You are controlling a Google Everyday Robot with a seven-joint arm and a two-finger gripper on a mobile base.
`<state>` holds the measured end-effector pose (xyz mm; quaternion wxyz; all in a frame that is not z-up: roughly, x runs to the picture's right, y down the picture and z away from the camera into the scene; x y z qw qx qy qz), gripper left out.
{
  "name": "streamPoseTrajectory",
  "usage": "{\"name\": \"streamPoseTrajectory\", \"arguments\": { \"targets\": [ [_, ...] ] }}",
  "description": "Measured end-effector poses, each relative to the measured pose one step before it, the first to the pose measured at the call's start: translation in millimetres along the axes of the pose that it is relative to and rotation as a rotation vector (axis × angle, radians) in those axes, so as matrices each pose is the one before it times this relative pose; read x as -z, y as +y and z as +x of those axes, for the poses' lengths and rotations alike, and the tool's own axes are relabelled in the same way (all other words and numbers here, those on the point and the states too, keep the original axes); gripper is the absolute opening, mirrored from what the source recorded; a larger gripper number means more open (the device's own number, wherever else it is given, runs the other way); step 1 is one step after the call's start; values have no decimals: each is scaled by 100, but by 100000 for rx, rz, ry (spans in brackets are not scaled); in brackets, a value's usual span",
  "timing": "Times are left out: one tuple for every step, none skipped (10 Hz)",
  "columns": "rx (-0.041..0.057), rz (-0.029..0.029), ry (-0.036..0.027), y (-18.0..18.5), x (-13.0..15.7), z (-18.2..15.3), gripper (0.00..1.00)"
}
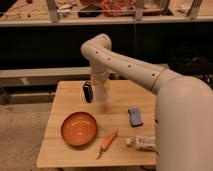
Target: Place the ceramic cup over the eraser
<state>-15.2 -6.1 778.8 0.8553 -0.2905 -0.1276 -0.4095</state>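
The eraser [88,91] is a small black block standing upright near the back left of the wooden table [70,95]. My gripper [102,95] points down at the end of the white arm, just right of the eraser and well above the tabletop. The ceramic cup cannot be made out apart from the whitish lower end of the arm, so I cannot tell whether it is held there.
An orange bowl [77,128] sits front left, with a carrot [108,142] to its right. A flat blue block [135,116] lies at the right and a white labelled tube [141,142] at the front right. The robot's body [182,125] covers the table's right edge. A shelf runs behind.
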Motion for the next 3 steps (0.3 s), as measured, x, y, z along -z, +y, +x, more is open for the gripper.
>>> {"name": "streamPoseTrajectory", "arguments": {
  "targets": [
    [-980, 1130, 990, 89, 965, 372, 0],
    [-940, 1169, 901, 47, 1095, 457, 0],
    [-1459, 599, 1453, 219, 1632, 858, 0]
  ]
}}
